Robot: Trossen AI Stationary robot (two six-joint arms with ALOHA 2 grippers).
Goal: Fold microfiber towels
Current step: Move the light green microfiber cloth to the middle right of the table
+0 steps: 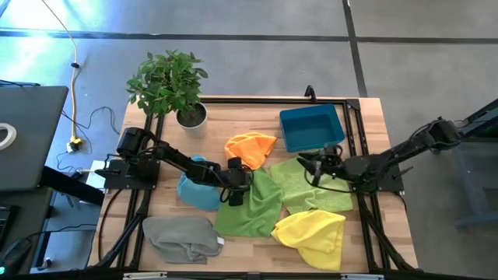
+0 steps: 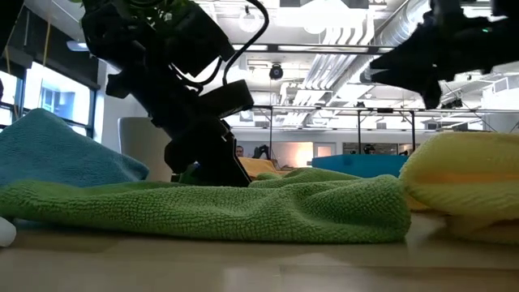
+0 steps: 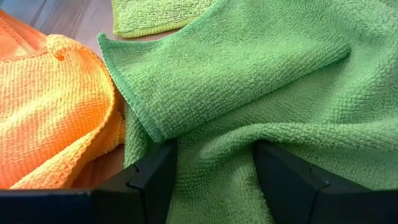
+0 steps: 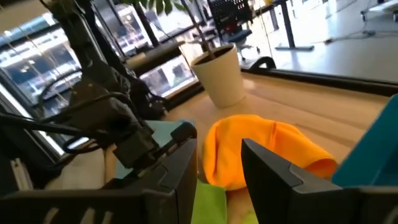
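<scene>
Microfiber towels, six, loose on the tabletop, listed left to right.

Grey towel (image 1: 183, 237): crumpled, near the front-left corner, apart from both arms.

Light blue towel (image 1: 198, 190): bunched left of centre, partly under the left arm.

Orange towel (image 1: 250, 148): heaped at centre toward the rear edge, just beside the blue bin (image 1: 313, 127).

Green towel (image 1: 250, 204): spread but rumpled at centre front, its long axis running roughly from the centre toward the front edge. One edge is turned over on itself in the left wrist view.

Left end effector (image 1: 236, 187): down on the green towel's left-hand border, fingers about half open with a raised ridge of the cloth lying between them; not yet pinched. The towel's bulk lies to the right and front of it. This arm is clearly the nearer of the two, so the next grasp is probably its job.

Lime green towel (image 1: 315, 187): flat, right of centre, overlapped by the green one.

Yellow towel (image 1: 313, 233): folded over, near the front edge, right of centre.

Right end effector (image 1: 315, 165): raised above the lime green towel's rear edge, fingers partly apart, holding nothing, pointing toward the orange towel.
</scene>
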